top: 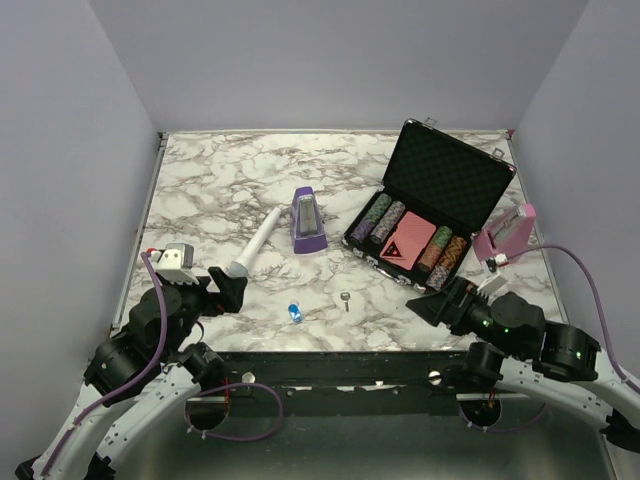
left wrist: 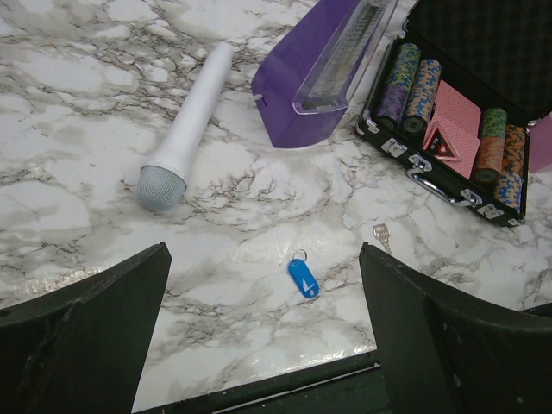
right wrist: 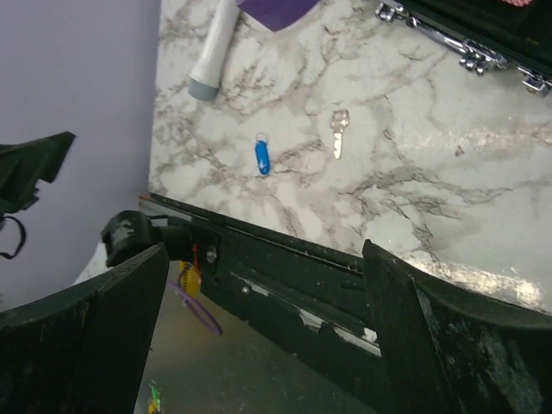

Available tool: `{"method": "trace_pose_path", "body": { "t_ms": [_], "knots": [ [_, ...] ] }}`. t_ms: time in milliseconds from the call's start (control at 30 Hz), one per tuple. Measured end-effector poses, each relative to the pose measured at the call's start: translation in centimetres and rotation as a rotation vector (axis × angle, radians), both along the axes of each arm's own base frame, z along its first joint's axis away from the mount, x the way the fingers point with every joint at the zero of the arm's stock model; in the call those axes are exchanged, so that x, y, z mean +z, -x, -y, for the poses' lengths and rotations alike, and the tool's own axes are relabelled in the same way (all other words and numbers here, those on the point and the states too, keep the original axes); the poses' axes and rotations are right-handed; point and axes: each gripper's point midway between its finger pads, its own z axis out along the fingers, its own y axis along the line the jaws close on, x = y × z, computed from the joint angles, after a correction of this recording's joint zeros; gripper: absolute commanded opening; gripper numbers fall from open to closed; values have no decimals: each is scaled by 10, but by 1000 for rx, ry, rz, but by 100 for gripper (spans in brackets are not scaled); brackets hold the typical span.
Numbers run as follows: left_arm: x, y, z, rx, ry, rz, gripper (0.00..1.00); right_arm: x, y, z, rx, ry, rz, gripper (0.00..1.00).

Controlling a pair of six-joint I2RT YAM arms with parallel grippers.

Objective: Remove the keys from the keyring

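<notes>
A small silver key (top: 345, 299) (left wrist: 381, 235) (right wrist: 339, 131) lies alone on the marble table (top: 210, 190) near its front edge. To its left, apart from it, lies the keyring with a blue tag (top: 294, 313) (left wrist: 303, 276) (right wrist: 262, 156). My left gripper (top: 228, 290) (left wrist: 263, 332) hangs open at the front left, with the blue tag ahead between its fingers but not touched. At the front right my right gripper (top: 425, 305) (right wrist: 263, 332) is open too, over the table's front edge. Both hold nothing.
A white microphone (top: 257, 243) (left wrist: 185, 129) lies left of a purple metronome (top: 307, 220) (left wrist: 319, 73). An open black case of poker chips and cards (top: 425, 210) (left wrist: 457, 121) stands at the right, with a pink box (top: 508, 232) beside it.
</notes>
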Motion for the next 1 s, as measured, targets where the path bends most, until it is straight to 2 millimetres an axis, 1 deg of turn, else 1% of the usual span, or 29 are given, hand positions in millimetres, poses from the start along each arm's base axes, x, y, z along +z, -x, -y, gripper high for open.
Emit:
{"method": "trace_pose_path", "body": {
  "t_ms": [133, 300, 600, 1000],
  "knots": [
    [0, 0, 0, 0, 0, 0, 99, -17, 2, -9, 28, 83, -57, 100],
    [0, 0, 0, 0, 0, 0, 99, -27, 7, -19, 81, 130, -94, 100],
    [0, 0, 0, 0, 0, 0, 99, -29, 12, -29, 131, 114, -100, 100],
    [0, 0, 0, 0, 0, 0, 99, -31, 12, -30, 138, 120, -107, 100]
  ]
}}
